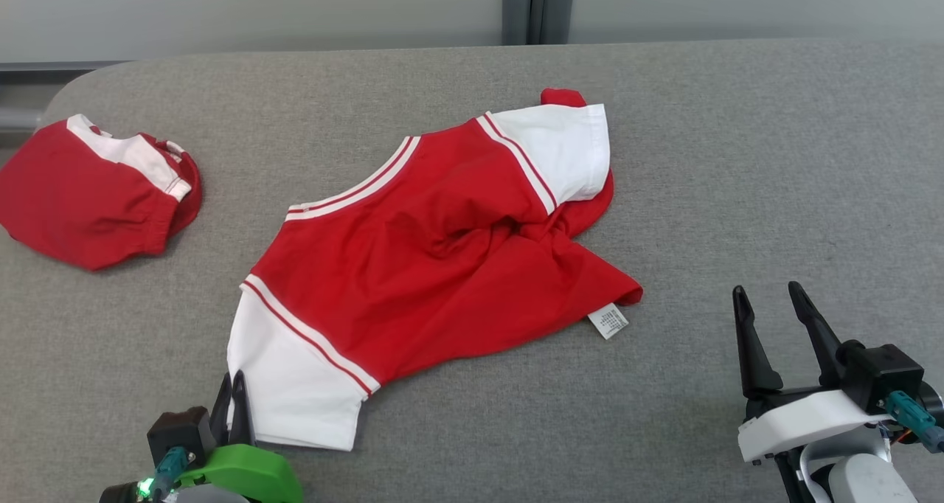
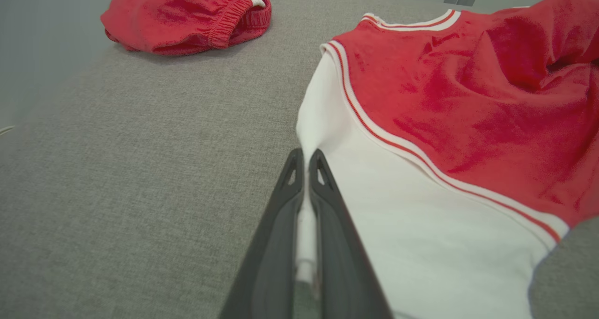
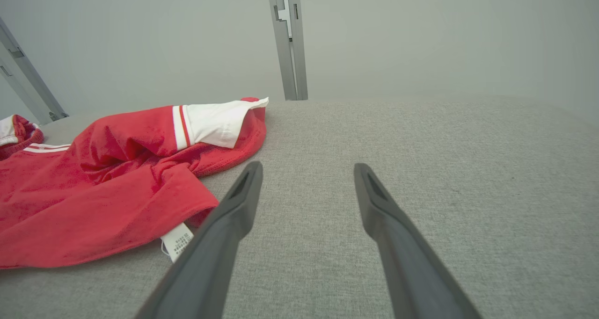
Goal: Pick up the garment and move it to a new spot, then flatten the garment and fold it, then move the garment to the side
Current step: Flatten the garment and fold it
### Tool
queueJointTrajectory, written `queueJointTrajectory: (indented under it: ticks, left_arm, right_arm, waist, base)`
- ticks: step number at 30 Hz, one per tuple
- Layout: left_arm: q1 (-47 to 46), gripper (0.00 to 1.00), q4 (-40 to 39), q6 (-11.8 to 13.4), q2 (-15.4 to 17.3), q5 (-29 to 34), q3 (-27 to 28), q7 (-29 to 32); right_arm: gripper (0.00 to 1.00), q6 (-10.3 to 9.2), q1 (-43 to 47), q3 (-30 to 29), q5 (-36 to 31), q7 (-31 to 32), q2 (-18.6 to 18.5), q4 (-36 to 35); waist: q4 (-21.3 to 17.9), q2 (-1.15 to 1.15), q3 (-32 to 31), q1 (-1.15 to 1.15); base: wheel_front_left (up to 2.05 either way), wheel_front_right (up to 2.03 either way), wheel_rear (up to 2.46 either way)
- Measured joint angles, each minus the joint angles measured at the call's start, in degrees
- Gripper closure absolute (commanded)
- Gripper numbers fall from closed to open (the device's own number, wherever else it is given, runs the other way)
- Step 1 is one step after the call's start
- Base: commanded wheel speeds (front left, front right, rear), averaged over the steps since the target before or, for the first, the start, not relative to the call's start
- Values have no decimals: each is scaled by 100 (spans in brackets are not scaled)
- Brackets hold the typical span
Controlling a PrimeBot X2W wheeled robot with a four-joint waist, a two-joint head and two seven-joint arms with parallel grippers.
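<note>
Head view: the garment (image 1: 435, 252) lies on the table (image 1: 737, 156), long axis seven to one o'clock, left gripper (image 1: 236, 407) at the seven end. Left wrist view: jaws clamped on its white sleeve (image 2: 421, 225). Right wrist view: right gripper (image 3: 306, 169) gapes empty, garment at ten o'clock.

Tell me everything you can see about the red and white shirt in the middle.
The shirt is red, soft-looking knit with white sleeves and red-white striped trim. It lies crumpled and skewed on the grey table, hem bunched, a white care label sticking out. The left gripper has its jaws shut on the edge of the near sleeve.
</note>
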Motion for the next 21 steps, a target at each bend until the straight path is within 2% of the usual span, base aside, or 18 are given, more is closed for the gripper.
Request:
queueJointTrajectory:
  ticks: [1,2,3,10,14,18,21]
  left_arm:
    - [93,100,-134,23,-26,-26,-3,22]
    - [146,5,-266,35,-38,-30,-1,9]
    - [157,0,-352,43,-36,-27,2,-16]
    - [240,0,-915,43,-94,-30,272,-191]
    - [266,0,-1690,-14,-201,328,657,-220]
    - [417,0,-2253,-166,-410,684,965,-225]
    - [465,0,-2396,-304,-505,899,1074,-226]
  right_arm:
    - [0,0,-1,8,0,0,-3,11]
    - [0,0,-1,30,1,0,-8,27]
    - [0,0,-1,46,1,0,-8,40]
    - [0,0,-27,105,15,0,-38,129]
    - [0,0,-129,103,27,0,-67,179]
    - [0,0,-287,192,27,0,-123,305]
    - [0,0,-565,353,29,0,-232,450]
  waist:
    - [35,0,-4,0]
    - [64,0,-8,0]
    - [81,0,-12,0]
    - [79,0,-84,0]
    - [73,0,-85,0]
    - [97,0,-66,0]
    - [134,0,-34,0]
  base:
    - [0,0,0]
    - [0,0,0]
    - [0,0,0]
    - [0,0,0]
    - [0,0,0]
    - [0,0,0]
    - [0,0,0]
